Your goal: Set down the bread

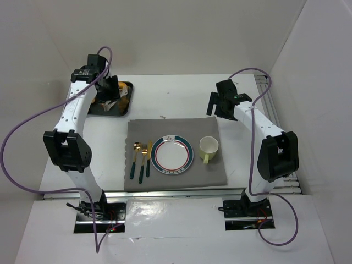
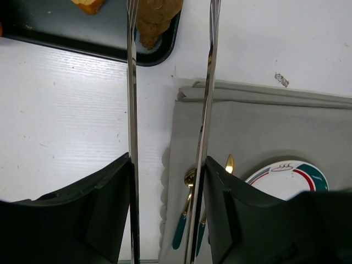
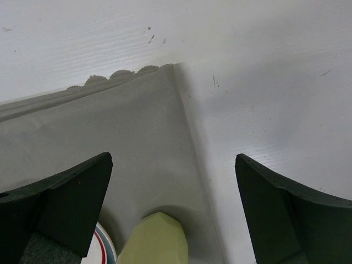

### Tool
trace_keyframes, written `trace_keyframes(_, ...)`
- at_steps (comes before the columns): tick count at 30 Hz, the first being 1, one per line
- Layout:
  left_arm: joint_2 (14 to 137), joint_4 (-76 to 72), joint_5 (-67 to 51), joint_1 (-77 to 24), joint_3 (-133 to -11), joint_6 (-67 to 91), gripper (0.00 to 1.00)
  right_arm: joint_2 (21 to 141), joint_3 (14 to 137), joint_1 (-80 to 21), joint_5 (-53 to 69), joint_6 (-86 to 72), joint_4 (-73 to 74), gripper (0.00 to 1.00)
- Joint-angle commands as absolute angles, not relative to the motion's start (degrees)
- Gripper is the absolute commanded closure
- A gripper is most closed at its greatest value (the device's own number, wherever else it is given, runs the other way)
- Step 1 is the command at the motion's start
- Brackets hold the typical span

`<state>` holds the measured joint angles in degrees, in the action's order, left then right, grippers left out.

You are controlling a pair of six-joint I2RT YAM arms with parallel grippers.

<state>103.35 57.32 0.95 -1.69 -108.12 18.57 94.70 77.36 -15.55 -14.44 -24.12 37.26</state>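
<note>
My left pincer [image 2: 168,159] grips the tongs [image 2: 132,110], their blades partly spread. The bread [image 2: 157,19] lies straight ahead between their tips, on the black tray [image 2: 55,41]. The plate [image 2: 286,181] sits nearer me, rightward. My right pincer [image 3: 173,159] gapes empty, well apart.

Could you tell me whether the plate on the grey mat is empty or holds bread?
Empty: the plate shows a bare white centre; the bread lies in the black tray.
</note>
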Motion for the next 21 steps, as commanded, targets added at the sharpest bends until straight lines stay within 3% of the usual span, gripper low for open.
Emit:
trace_keyframes(1, 105.29, 56.60, -0.70, -1.41, -109.86, 19.95, 0.37, 93.08, 78.75, -15.21, -14.50, -23.47, 35.24, 0.00)
trace_keyframes(21, 116.62, 52.91, 5.54, -1.93, -111.09, 24.43, 0.36, 93.60, 78.75, -15.21, -13.97, -23.47, 35.24, 0.00)
